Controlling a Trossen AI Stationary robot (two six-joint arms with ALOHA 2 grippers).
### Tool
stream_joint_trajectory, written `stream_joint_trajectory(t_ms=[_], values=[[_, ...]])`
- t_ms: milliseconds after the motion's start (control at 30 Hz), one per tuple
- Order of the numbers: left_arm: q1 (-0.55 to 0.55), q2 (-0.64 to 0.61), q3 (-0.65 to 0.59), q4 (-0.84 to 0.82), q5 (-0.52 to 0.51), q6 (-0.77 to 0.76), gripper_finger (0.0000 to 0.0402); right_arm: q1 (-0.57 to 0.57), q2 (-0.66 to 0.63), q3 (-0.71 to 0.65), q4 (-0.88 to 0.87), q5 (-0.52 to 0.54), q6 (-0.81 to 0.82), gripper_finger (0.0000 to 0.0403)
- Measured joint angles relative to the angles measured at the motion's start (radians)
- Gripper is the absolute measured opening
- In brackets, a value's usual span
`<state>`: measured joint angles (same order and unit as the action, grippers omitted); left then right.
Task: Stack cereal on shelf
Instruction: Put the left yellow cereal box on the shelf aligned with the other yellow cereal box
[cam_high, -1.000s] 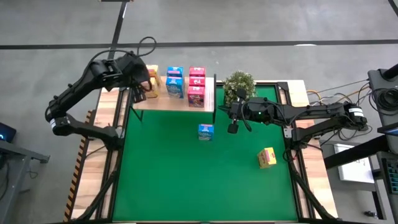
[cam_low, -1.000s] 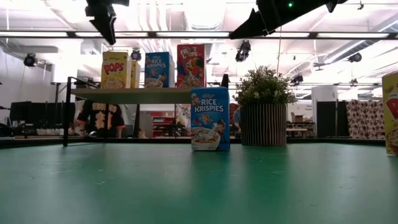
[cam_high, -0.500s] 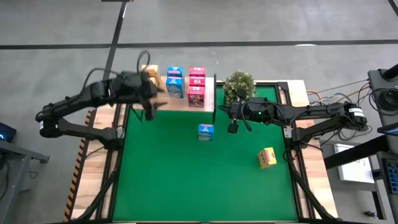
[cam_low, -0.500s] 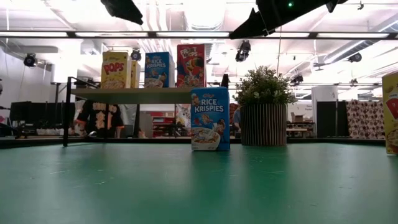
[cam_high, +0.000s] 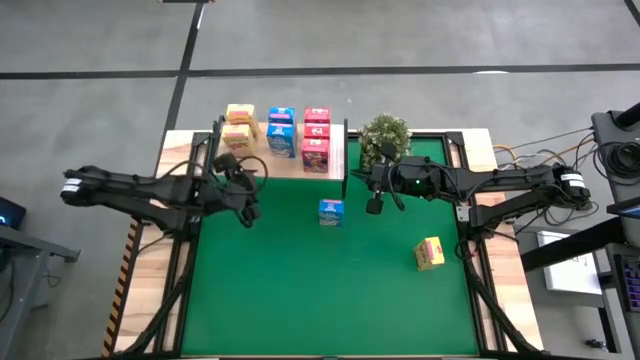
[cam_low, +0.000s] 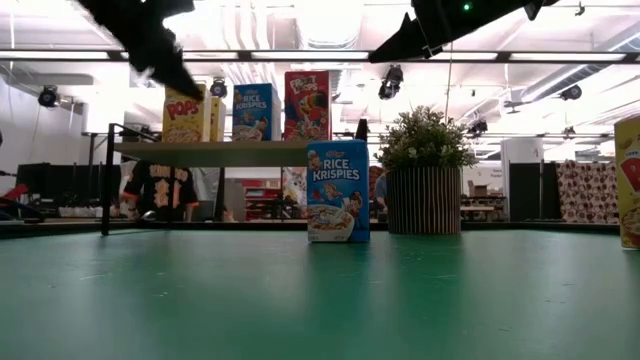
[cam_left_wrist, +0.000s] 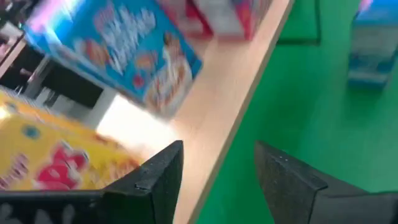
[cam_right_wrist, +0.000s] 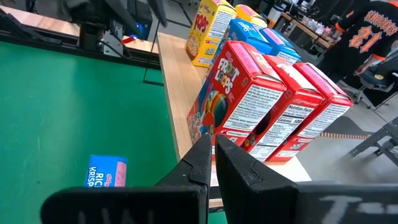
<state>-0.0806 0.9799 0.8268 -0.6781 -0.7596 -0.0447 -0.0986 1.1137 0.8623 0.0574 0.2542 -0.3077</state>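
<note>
The left gripper (cam_high: 245, 205), empty with fingers apart, has swung off the shelf (cam_high: 255, 160); the upright Rice Krispies box (cam_high: 331, 212) stands beside the closed right gripper (cam_high: 376, 205).

grey concrete floor (cam_high: 420, 35), bright ceiling lights (cam_low: 330, 20), person (cam_low: 165, 190) behind table

Shelf (cam_high: 255, 163) carries yellow, blue, red cereal boxes (cam_high: 282, 132); green mat (cam_high: 300, 290) holds blue box (cam_high: 331, 212), yellow box (cam_high: 429, 253), potted plant (cam_high: 385, 137).

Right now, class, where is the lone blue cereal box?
In the high view the blue cereal box stands on the green mat, just in front of the shelf, below the red boxes.
</note>
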Motion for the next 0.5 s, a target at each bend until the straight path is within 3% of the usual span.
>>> stream_joint_trajectory(t_ms=[133, 333, 500], values=[[0.037, -0.004, -0.066, 0.026, -0.010, 0.001, 0.0133, 0.000, 0.000, 0.000, 0.000, 0.000, -0.002, 0.0012], [0.115, -0.033, -0.086, 0.029, -0.054, 0.055, 0.0020, 0.000, 0.000, 0.000, 0.000, 0.000, -0.010, 0.0012], [0.141, -0.099, -0.086, 0.025, -0.066, 0.106, 0.0011, 0.000, 0.000, 0.000, -0.002, 0.000, -0.020, 0.0012]])
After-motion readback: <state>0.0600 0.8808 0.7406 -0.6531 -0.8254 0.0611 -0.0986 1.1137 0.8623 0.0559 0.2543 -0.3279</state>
